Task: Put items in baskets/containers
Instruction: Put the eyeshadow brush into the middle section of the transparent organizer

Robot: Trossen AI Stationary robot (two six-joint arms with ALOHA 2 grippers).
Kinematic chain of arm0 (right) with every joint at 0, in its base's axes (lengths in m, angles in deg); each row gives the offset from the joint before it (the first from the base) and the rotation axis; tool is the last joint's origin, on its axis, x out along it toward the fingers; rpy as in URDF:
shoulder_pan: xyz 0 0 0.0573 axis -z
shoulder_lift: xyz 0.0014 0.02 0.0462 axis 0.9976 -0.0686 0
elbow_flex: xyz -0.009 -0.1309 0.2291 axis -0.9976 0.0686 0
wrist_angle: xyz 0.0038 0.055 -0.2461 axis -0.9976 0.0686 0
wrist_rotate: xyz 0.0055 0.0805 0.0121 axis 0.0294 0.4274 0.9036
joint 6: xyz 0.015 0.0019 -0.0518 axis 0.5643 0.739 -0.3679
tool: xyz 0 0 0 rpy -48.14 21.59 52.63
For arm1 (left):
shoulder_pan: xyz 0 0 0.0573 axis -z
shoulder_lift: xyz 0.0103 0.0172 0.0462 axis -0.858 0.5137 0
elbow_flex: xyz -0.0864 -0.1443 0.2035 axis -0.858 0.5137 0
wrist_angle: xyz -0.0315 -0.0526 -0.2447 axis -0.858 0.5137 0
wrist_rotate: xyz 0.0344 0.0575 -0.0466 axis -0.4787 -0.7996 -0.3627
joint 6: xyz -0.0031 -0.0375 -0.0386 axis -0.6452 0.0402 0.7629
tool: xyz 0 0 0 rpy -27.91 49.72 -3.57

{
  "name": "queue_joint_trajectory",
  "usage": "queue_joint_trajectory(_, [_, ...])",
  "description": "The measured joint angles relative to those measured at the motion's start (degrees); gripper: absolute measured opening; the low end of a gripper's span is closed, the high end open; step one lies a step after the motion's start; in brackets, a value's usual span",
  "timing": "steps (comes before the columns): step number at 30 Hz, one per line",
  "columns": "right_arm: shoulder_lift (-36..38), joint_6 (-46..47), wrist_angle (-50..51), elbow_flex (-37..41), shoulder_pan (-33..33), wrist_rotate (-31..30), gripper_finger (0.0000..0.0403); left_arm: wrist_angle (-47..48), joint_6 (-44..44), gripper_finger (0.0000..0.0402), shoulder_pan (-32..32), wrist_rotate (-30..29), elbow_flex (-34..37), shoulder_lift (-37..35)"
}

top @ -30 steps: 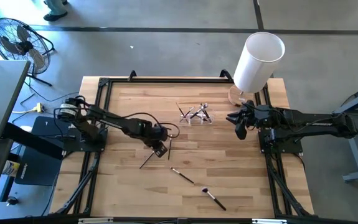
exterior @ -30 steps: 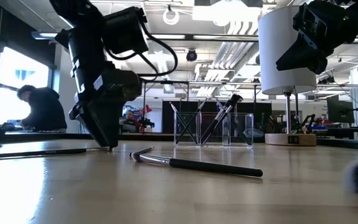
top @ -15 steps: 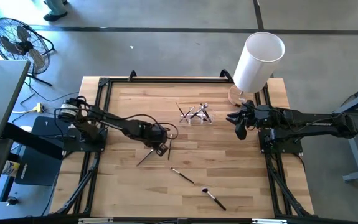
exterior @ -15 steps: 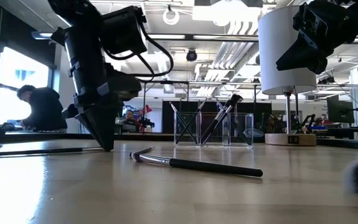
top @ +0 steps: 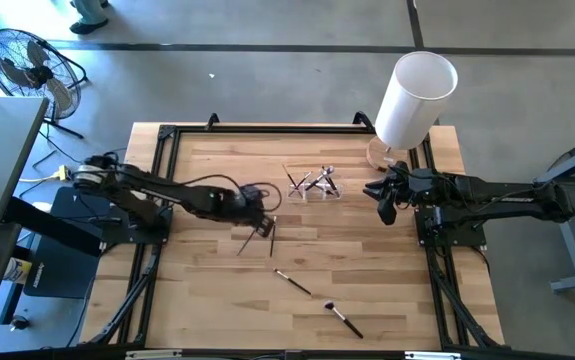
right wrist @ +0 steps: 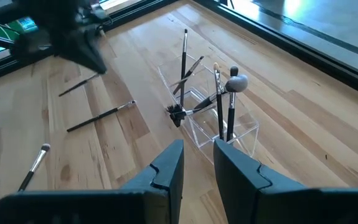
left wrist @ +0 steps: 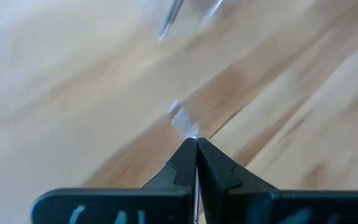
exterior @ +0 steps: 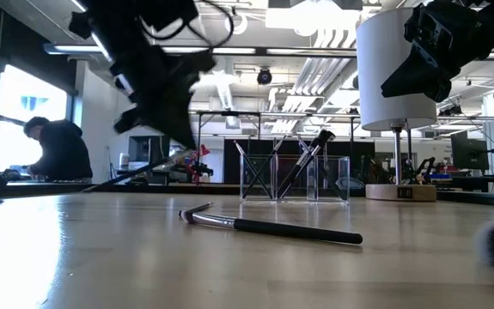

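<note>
Makeup brush (top: 249, 241), thin and dark-handled, is pinched in the left gripper (top: 264, 227) near the middle of the table (top: 207, 300). Its fingers (left wrist: 185, 163) are pressed together on the handle, and the low view shows the brush (exterior: 135, 175) slanting clear of the tabletop. Clear plastic tray (top: 313, 184) sits toward the far edge, right of centre, with several brushes leaning inside it (right wrist: 219, 118). Loose brushes on the table: one (top: 272, 240) just beside the left gripper, one (top: 293, 283) nearer the front edge, and one with a pale tip (top: 343, 318) close to the front edge. Right gripper (top: 383, 203) hovers near the right edge, just right of the tray, fingers (right wrist: 166, 171) slightly parted and empty. White cylinder (top: 414, 98) stands at the far right corner.
</note>
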Motion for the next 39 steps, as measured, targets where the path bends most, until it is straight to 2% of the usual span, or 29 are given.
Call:
queue_joint_trajectory(5, [0.00,-0.02,-0.04,0.00,0.02,0.00,0.0082,-12.69,-7.22,0.0000,-4.37,-1.93,-0.90,-3.95])
queue_joint_trajectory(12, [0.00,-0.02,-0.11,0.00,0.02,-0.20,0.0082,-29.08,-25.53,0.0000,-12.28,-0.20,-7.06,-3.88])
queue_joint_trajectory(15, [0.00,-0.02,-0.24,0.00,0.01,-0.41,0.0082,-34.62,-34.23,0.0000,-15.21,2.24,-10.03,-1.92])
queue_joint_trajectory(18, [0.00,-0.02,-0.25,0.00,0.02,-1.61,0.0082,-40.53,-39.28,0.0000,-17.95,6.49,-13.52,1.01])
queue_joint_trajectory(23, [0.00,0.00,-0.91,0.00,0.02,-2.97,0.0082,-45.13,-41.18,0.0000,-21.09,15.15,-19.03,8.41])
queue_joint_trajectory(29, [0.00,2.35,-1.73,0.00,0.02,-3.07,0.0082,-45.08,-40.19,0.0000,-21.53,20.99,-23.54,16.93])
queue_joint_trajectory(33, [0.00,3.43,-1.77,0.00,0.02,-2.84,0.0082,-44.32,-37.13,0.0000,-21.55,23.02,-23.45,19.92])
queue_joint_trajectory(39, [0.00,3.45,-1.77,0.00,0.02,-2.84,0.0082,-45.01,-37.88,0.0001,-21.44,24.65,-23.50,22.49])
